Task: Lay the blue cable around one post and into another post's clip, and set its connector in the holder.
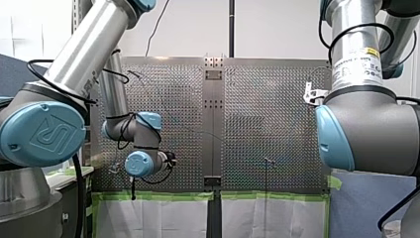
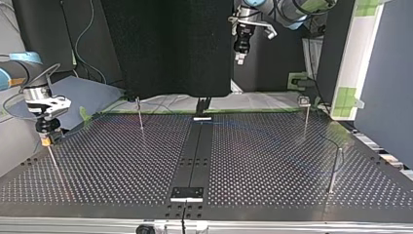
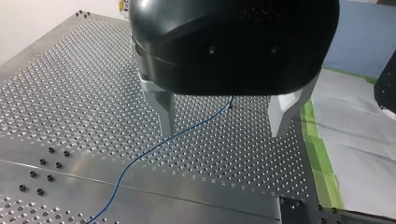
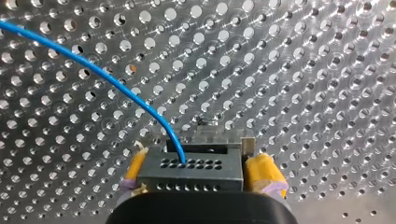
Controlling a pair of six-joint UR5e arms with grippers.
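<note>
Near the surface's (image 4: 303, 70) edge at the top view's left, the right jaws pinch the connector (image 4: 196, 170), with one yellow pad (image 4: 135, 165) pressed on each short side. From its holed face the cable (image 4: 116, 84) rises and arcs away over the holes. Further along, the cable lies flat on the surface beneath the left jaws. These hang high above it, spread and empty, and it passes under the gap between their fingers (image 3: 163, 112).

I judge the connector a small, light, rigid block and the proper place to hold. Its flat sides against soft pads leave little chance of slipping. The cable looks thin and light, limp enough to follow a pull yet springy enough to keep its bow, so it can be drawn but never pushed. On bare metal it should slide freely, and it will want slight tension to stay round a post (image 2: 140, 114). Its root at the connector is likely the weak spot, so no sharp bend or tug there. Should the left jaws take it, a straight stretch on the surface suits best. They should close fully, since so fine a strand may slip through.
</note>
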